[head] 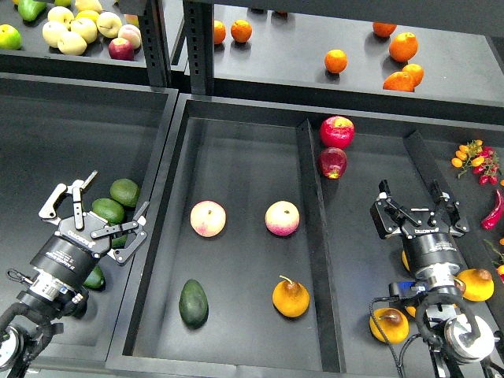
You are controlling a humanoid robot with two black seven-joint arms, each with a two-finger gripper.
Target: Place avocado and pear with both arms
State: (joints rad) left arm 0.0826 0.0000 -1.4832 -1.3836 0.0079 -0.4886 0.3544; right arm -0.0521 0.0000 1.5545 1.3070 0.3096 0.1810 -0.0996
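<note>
The very dark green avocado (193,303) lies at the front left of the middle tray (236,138). To its right, the orange-yellow pear (290,298) with a curved brown stem sits on the tray floor. Neither is touched by a gripper. My left gripper (96,213) is open over the left bin, above a few lighter green avocados (124,191). Over the right bin, my right gripper (417,206) is open with nothing between its fingers.
Two pale pink-yellow apples (208,218) (282,218) lie behind the avocado and pear. Two red apples (336,131) sit past the divider (311,205). More pears (389,324) lie under my right arm. Oranges (403,47) and apples (71,31) fill the rear shelves; chillies (494,209) far right.
</note>
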